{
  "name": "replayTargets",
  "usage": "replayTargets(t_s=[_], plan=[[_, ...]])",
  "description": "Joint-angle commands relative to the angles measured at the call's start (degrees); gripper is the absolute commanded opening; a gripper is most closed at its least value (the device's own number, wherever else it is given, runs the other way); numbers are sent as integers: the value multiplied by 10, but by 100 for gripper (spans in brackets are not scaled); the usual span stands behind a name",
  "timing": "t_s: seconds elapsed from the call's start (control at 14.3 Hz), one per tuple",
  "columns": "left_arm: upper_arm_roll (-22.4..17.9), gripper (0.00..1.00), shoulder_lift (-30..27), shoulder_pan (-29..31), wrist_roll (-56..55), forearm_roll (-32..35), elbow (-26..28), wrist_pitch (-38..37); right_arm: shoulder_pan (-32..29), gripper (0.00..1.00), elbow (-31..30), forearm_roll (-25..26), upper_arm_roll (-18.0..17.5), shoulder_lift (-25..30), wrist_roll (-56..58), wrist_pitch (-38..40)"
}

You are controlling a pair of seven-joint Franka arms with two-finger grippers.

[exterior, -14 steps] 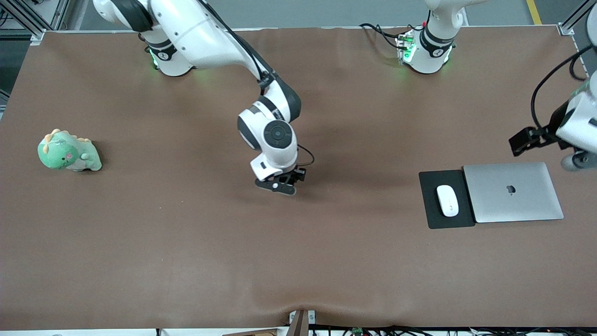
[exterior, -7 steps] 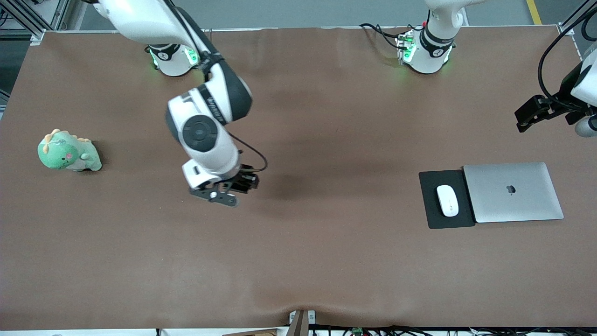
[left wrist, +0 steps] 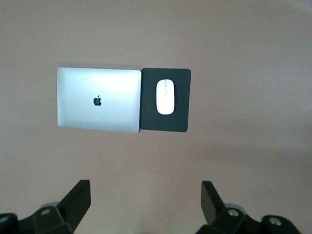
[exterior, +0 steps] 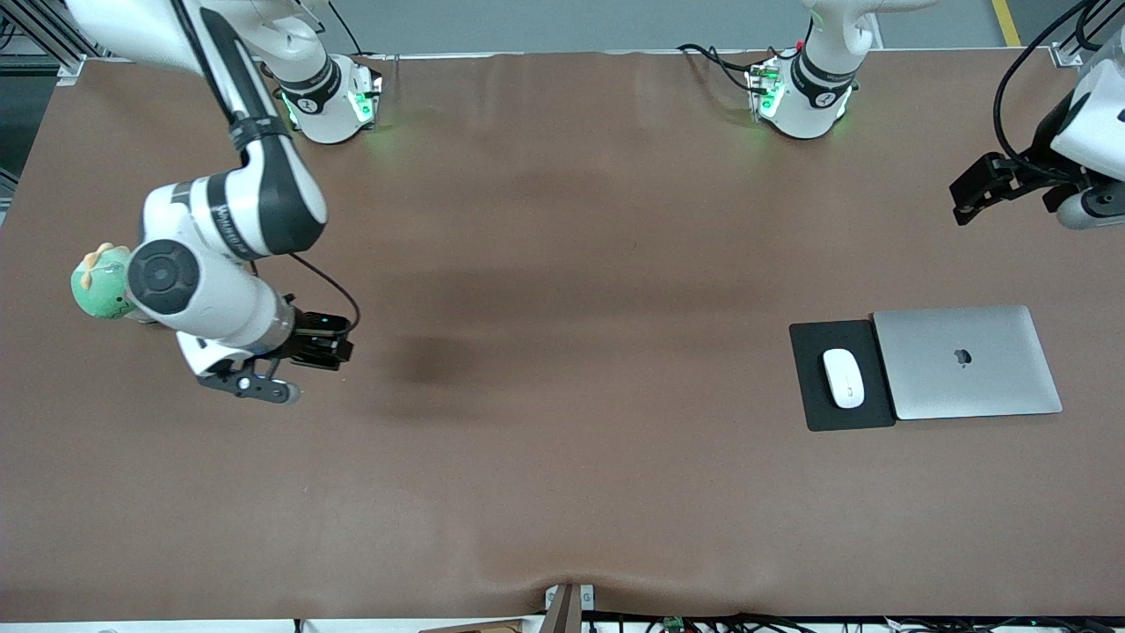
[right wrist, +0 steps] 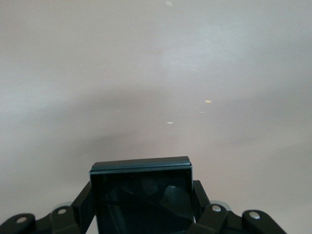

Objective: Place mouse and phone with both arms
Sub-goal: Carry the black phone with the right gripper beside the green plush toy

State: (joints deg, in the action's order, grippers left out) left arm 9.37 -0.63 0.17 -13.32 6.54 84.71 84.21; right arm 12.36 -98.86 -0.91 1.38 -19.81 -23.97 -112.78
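Looking across the brown tabletop (exterior: pixel 562 492), we find the right arm (exterior: pixel 224 220) reaching down from its base toward its own end of the table, where its right end effector (exterior: pixel 294 365) hangs in the air high above the bare surface, beside a green plush dinosaur (exterior: pixel 95 286) that the arm's wrist partly covers. In the right wrist view we see the two black fingers (right wrist: pixel 83 202) closed tight on the phone (right wrist: pixel 141 195), a black slab with a glossy face that stands up between them; nothing but plain brown surface lies under it.

At the left arm's end of the table we see the mouse (exterior: pixel 843 378), white and oval, lying on a black mouse pad (exterior: pixel 813 404). The pad touches the edge of a closed silver laptop (exterior: pixel 967 362), which sits on the side of the pad toward the table's end. The left wrist view shows the same trio from above: mouse (left wrist: pixel 165 96) roughly centred on the pad (left wrist: pixel 180 122), laptop (left wrist: pixel 97 100) flush against it.

The left arm (exterior: pixel 1090 132) waits high at the edge of the front view, over the corner of the tabletop near its base. Its left end effector (exterior: pixel 971 192) hangs well apart from the mouse, and in its wrist view we see the fingers (left wrist: pixel 78 197) spread wide with nothing between them.
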Motion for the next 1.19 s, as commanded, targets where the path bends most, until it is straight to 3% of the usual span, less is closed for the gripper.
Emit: replayTargets(t_s=[0.0, 0.56, 1.12], plan=[[-14, 100, -28, -7, 14, -14, 30, 2, -66, 0, -55, 1, -12, 26, 70, -9], [-9, 100, -25, -1, 15, -14, 35, 6, -233, 0, -128, 4, -11, 12, 317, -103], [-10, 100, -28, 1, 38, -21, 50, 28, -282, 0, -189, 6, -11, -58, 376, -261]])
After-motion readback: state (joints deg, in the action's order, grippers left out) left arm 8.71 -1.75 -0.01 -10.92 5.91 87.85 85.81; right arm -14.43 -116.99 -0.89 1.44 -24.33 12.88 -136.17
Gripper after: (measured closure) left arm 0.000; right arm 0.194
